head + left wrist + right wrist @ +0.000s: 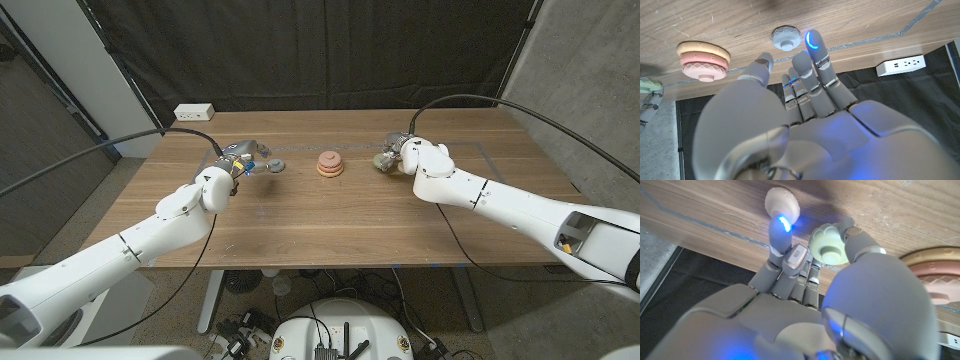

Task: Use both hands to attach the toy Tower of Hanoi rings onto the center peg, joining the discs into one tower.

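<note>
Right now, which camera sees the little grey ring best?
The left wrist view: the grey ring sits close and sharp on the table, just beyond the left hand's fingers. In the head view it is a tiny grey speck beside that hand.

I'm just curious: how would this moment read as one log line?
left hand beside grey ring | right hand pinches green ring | stack centre

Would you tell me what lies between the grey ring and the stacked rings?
Only bare wooden table lies between the grey ring and the stacked rings, as the head view shows.
</note>
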Motion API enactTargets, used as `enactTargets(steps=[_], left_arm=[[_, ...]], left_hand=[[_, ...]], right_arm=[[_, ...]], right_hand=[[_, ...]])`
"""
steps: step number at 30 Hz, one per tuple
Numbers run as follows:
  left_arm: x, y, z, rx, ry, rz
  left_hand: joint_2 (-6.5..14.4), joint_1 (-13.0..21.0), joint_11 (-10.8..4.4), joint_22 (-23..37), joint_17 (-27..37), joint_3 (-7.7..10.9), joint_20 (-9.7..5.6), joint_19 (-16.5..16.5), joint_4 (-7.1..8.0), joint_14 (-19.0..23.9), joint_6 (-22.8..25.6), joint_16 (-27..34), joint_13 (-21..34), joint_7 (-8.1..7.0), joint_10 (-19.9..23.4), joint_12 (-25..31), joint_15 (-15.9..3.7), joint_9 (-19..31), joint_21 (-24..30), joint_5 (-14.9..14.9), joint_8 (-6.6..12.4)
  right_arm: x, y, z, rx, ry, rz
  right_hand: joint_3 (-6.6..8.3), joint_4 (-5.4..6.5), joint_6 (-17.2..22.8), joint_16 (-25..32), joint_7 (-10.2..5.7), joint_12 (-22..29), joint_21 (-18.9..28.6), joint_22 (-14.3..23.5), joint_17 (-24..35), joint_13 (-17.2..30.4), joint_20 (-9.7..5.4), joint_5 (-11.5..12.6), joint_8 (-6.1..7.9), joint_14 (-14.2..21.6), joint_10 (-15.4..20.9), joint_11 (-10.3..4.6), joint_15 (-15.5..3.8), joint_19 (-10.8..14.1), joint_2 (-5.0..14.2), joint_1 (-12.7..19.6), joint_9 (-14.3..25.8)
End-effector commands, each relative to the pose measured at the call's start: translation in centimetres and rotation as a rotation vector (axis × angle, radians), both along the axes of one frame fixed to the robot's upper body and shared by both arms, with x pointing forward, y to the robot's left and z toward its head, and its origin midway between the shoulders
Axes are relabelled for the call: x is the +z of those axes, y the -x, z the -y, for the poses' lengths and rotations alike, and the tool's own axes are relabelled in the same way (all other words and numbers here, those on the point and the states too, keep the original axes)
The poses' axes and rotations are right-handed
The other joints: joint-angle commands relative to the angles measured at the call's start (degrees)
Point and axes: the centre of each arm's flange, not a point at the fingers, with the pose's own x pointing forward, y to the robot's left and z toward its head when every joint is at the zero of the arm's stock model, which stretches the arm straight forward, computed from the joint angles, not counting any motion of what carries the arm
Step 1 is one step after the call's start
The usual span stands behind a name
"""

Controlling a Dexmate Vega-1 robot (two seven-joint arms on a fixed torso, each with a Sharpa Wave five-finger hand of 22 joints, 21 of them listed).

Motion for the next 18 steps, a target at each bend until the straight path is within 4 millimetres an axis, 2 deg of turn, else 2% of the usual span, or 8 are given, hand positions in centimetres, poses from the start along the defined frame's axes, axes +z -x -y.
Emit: enactTargets(steps=[1, 10, 18], left_arm=[[-0.1, 0.3, -0.1, -0.001, 0.005, 0.007], [-0.2, 0.5, 0.0, -0.005, 0.007, 0.005], [-0.3, 0.6, -0.2, -0.002, 0.011, 0.004]], left_hand=[[-0.13, -0.24, -0.02, 0.10, 0.07, 0.37, -6.13, -0.09, -0.07, 0.07, 0.84, 0.11, 0.13, 0.00, 0.26, -0.24, -0.95, 0.15, 0.48, 0.30, -0.05], [-0.09, -0.27, -0.05, 0.10, 0.34, 0.56, -6.13, -0.15, -0.05, 0.41, 0.93, 0.49, 0.23, 0.02, 0.37, -0.28, -0.94, 0.17, 0.57, 0.29, -0.09], [-0.13, -0.36, -0.08, 0.08, 0.32, 0.75, -6.13, -0.14, -0.05, 0.38, 1.22, 0.54, 0.35, -0.03, 0.68, -0.25, -0.94, 0.19, 0.68, 0.29, -0.05]], right_arm=[[1.6, 1.6, 0.0, 0.011, 0.017, 0.016], [3.1, 2.7, -0.1, 0.018, 0.031, 0.042], [3.4, 2.8, -0.4, 0.033, 0.034, 0.051]], right_hand=[[0.69, 0.13, 7.09, 0.49, -6.34, 0.21, 0.09, 0.29, 0.13, 2.00, -0.56, 0.31, 3.79, 0.49, 9.38, -8.81, -0.90, 0.76, 2.86, 1.13, 0.16], [0.73, 0.10, 7.14, 0.48, -6.35, 0.00, -0.01, 0.28, 0.13, 2.15, -0.56, 0.34, 3.81, 0.56, 9.36, -8.83, -0.89, 0.76, 2.86, 1.18, 0.13], [0.78, 0.08, 7.52, 0.44, -6.28, -0.17, -0.18, 0.30, 0.13, 2.28, -0.56, 0.35, 3.95, 0.64, 10.13, -8.85, -0.89, 0.74, 2.84, 1.23, 0.08]])
